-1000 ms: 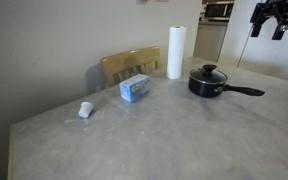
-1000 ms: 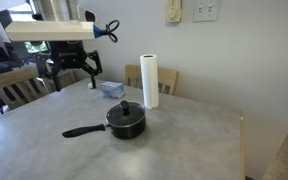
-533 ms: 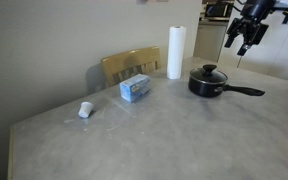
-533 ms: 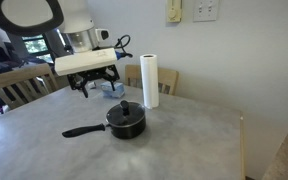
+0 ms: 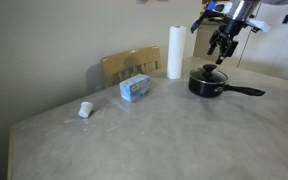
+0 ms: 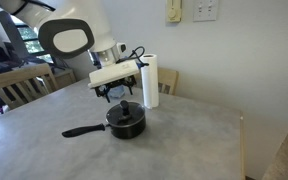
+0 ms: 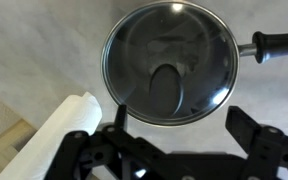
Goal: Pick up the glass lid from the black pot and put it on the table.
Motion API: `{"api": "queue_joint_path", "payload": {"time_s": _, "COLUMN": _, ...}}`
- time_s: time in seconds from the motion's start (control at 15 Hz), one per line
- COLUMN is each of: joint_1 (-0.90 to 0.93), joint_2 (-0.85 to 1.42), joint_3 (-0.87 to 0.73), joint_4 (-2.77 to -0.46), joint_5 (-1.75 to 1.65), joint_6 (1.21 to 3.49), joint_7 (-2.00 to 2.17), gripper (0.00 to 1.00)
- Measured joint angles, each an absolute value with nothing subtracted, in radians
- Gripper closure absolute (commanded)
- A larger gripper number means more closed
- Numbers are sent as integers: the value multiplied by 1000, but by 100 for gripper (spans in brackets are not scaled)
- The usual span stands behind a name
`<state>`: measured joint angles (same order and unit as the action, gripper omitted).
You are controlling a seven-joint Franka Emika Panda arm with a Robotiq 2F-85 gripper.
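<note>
The gripper [image 6: 123,94] hovers above the glass lid [image 7: 169,45], which sits on the black pot [image 6: 126,124] on the table [image 6: 189,140], and its jaws are spread wide. A good grasp likely calls for a straight descent centred on the knob [image 7: 167,88] (the pot handle [image 7: 279,44] juts off to one side), closing only once the fingers flank it.

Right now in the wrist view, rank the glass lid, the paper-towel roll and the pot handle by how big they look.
1. glass lid, filling much of the picture.
2. paper-towel roll, cropped by the frame edge.
3. pot handle, also cropped; only visible parts are compared.
</note>
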<state>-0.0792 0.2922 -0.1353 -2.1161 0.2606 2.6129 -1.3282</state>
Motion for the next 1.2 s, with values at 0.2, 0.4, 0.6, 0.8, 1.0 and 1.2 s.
{"api": "queue_joint_path", "payload": {"time_s": 0.2, "joint_1": -87, "joint_2": 298, "joint_3": -127, "joint_4": -2106, "joint_5": 249, "joint_6": 2604, "joint_7": -1320, "gripper": 0}}
{"api": "queue_joint_path", "payload": {"time_s": 0.4, "joint_1": -99, "joint_2": 303, "joint_3": -101, "joint_4": -2114, "joint_5": 186, "joint_6": 2545, "joint_7": -1252, "gripper": 0}}
{"api": "queue_joint_path", "payload": {"time_s": 0.6, "joint_1": -99, "joint_2": 324, "joint_3": -91, "joint_4": -2115, "joint_5": 108, "joint_6": 2535, "joint_7": -1164, "gripper": 0}}
{"api": "queue_joint_path", "payload": {"time_s": 0.8, "joint_1": -99, "joint_2": 339, "joint_3": -87, "joint_4": -2112, "joint_5": 57, "joint_6": 2543, "joint_7": -1106, "gripper": 0}}
{"api": "queue_joint_path", "payload": {"time_s": 1.0, "joint_1": -99, "joint_2": 344, "joint_3": -83, "joint_4": -2105, "joint_5": 34, "joint_6": 2545, "joint_7": -1078, "gripper": 0}}
{"api": "queue_joint_path", "payload": {"time_s": 1.2, "joint_1": -104, "joint_2": 346, "joint_3": -77, "joint_4": -2102, "joint_5": 32, "joint_6": 2546, "joint_7": -1072, "gripper": 0}}
